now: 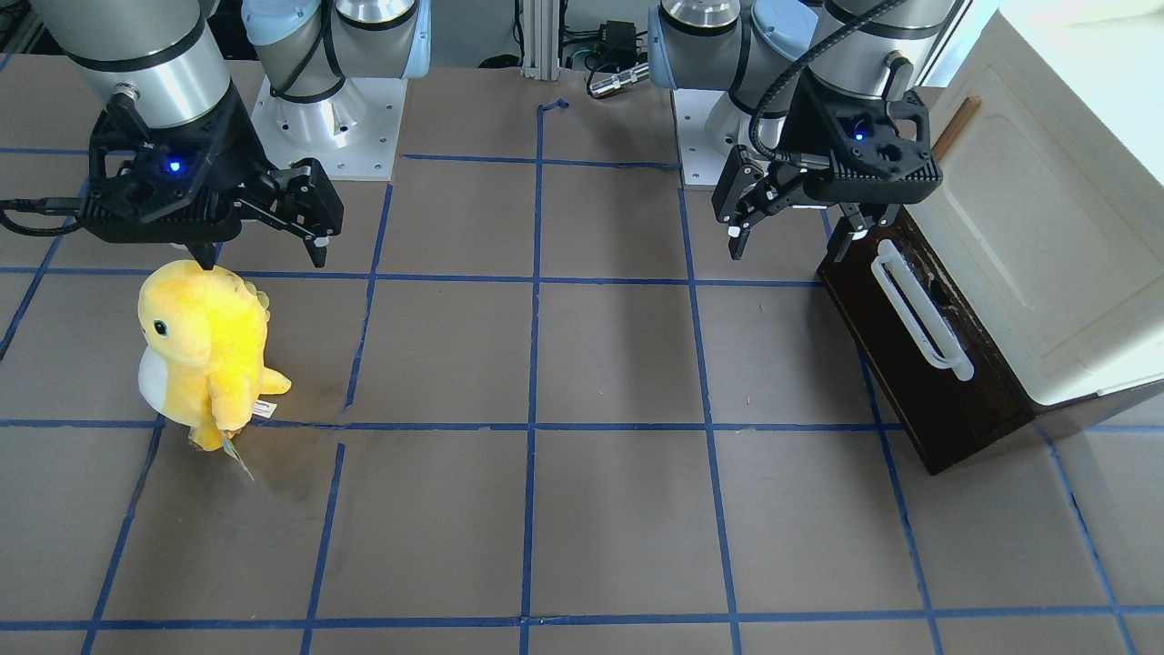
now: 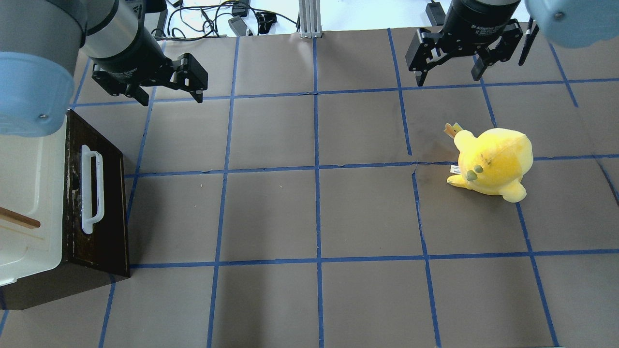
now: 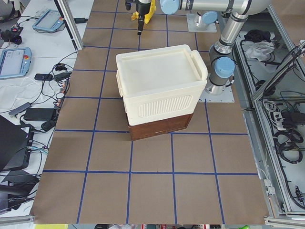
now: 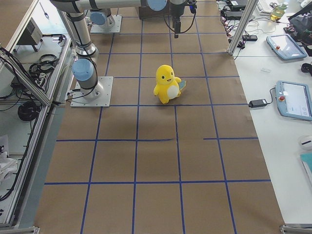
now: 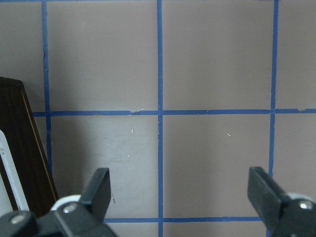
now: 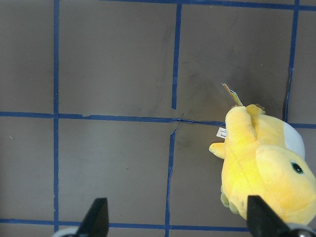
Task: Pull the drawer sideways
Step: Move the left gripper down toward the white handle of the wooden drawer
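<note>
- at the far left of the overhead view we see a cream cabinet (image 2: 29, 193) with a small brown wooden handle (image 2: 19, 218) on its door.
- the drawer (image 2: 112, 212) sits at the bottom of that cabinet, at the table's left end. its dark brown front faces the middle of the table and, as far as we can tell, lies close against the cabinet.
- a long white bar handle (image 2: 92, 189) runs along the drawer front, and nothing is touching it.
- the left gripper (image 2: 171, 100) hangs over the table (image 2: 314, 217) near one end of the drawer front, apart from the bar handle. its fingers are spread wide with nothing between them. in its wrist view we see bare table between the fingers, with the dark front and a bit of the white bar at the left edge.
- the brown table surface in the middle is crossed by blue tape lines (image 2: 316, 166).
- a yellow plush toy (image 2: 493, 162) stands on the right half, well apart from the drawer.
- the right gripper (image 2: 448, 79) hangs over the table near the toy without touching it. its fingers are also spread wide and hold nothing.
</note>
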`<state>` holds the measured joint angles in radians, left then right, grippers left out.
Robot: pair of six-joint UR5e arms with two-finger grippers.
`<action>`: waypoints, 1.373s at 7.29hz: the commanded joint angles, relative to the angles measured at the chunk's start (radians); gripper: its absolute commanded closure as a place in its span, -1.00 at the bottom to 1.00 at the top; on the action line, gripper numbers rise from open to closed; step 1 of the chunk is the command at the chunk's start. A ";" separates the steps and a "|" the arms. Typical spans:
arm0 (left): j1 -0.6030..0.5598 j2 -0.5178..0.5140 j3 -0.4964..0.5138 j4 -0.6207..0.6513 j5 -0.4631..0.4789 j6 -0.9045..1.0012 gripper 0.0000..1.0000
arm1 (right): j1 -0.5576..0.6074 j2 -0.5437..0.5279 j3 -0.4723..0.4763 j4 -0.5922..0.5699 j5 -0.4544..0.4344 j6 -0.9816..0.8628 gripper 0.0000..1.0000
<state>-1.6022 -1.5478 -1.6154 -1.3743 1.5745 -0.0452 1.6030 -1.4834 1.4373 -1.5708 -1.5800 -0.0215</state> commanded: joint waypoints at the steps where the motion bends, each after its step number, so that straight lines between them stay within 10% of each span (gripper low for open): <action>1: -0.002 -0.033 -0.020 -0.005 0.072 -0.125 -1.00 | 0.000 0.000 0.000 0.000 0.000 0.000 -1.00; 3: -0.007 -0.087 -0.079 -0.009 0.126 -0.296 -1.00 | 0.000 0.000 0.000 0.000 0.000 -0.001 -1.00; 10: -0.054 -0.225 -0.280 -0.014 0.796 -0.351 -1.00 | 0.000 0.000 0.000 0.000 0.000 0.000 -1.00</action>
<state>-1.6515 -1.7520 -1.8573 -1.3871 2.2415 -0.4007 1.6030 -1.4833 1.4374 -1.5708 -1.5800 -0.0217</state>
